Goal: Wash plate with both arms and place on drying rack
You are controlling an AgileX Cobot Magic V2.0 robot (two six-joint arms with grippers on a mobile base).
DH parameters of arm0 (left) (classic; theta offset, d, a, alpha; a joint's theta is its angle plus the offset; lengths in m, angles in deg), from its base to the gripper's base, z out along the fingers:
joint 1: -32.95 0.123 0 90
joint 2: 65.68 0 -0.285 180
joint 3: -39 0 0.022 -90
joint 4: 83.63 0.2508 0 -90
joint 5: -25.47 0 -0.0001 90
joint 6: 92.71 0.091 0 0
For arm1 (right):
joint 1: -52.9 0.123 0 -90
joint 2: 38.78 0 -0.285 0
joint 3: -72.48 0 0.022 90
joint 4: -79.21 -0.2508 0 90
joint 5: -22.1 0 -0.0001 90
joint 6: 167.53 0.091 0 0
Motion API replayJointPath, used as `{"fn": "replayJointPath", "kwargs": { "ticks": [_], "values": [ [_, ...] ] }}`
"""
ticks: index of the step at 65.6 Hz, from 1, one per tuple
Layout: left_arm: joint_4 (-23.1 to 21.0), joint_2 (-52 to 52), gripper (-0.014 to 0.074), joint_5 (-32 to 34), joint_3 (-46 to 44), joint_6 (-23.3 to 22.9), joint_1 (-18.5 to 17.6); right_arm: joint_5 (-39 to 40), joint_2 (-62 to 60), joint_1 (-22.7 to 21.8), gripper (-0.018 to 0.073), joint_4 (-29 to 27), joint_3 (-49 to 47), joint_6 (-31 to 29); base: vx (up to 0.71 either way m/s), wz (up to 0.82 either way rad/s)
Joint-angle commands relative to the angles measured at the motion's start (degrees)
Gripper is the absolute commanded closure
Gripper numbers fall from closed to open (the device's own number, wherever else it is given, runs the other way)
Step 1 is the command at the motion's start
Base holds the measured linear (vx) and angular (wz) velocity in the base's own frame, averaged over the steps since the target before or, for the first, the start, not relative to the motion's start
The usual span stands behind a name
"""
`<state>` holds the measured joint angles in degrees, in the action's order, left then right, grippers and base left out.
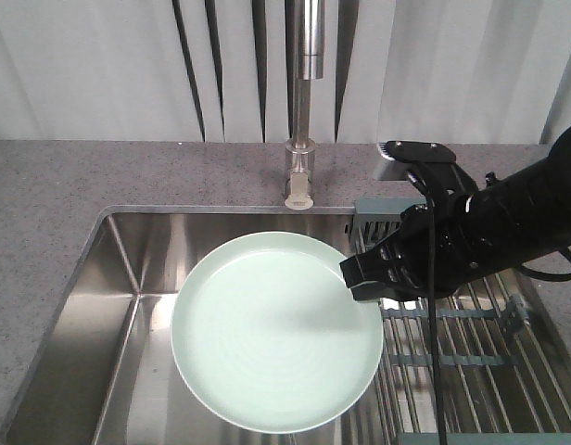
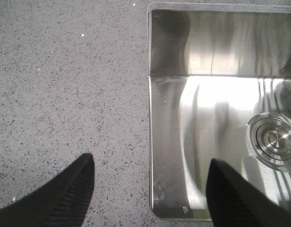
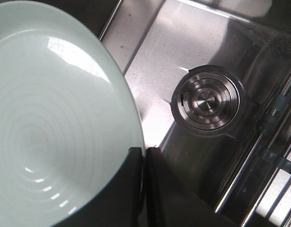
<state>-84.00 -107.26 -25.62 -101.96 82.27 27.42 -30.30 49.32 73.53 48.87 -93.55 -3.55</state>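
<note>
Exterior front-facing view gets the whole plate (image 1: 276, 332): pale mint, glossy, plain, held over the sink (image 1: 128, 269). The right gripper (image 1: 361, 276) is pinching its rim at 2 o'clock. Right wrist view adds the drain (image 3: 207, 101) in the basin below. Only the left wrist view shows the left gripper (image 2: 150, 165), spread wide over the table (image 2: 65, 85) edge. Drying rack (image 1: 471, 352) sits at the plate's 3 o'clock.

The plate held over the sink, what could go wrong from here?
The right pincer grips the plate only at one spot on its rim, so the glossy plate could tilt or slip into the sink. The left pincer is open over the counter and sink edge, giving no support. Swinging toward the drying rack, the plate might clip it.
</note>
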Motion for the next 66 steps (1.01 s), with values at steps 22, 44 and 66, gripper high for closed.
{"fn": "replayJointPath", "kwargs": {
  "ticks": [22, 44, 66],
  "values": [
    [0.0, 0.0, 0.0129, 3.2, -1.4, -0.5, 0.1, 0.8, -1.9, -0.1, 0.0561, -0.7, -1.5, -5.3, 0.0, 0.0],
    [0.0, 0.0, 0.0129, 3.2, -1.4, -0.5, 0.1, 0.9, -1.7, -0.1, 0.0561, 6.3, -2.4, -5.0, 0.0, 0.0],
    [-0.1, 0.0, 0.0129, 3.2, -1.4, -0.5, 0.1, -1.6, 6.3, 0.0, 0.0561, 6.4, -11.8, -6.6, 0.0, 0.0]
  ]
}}
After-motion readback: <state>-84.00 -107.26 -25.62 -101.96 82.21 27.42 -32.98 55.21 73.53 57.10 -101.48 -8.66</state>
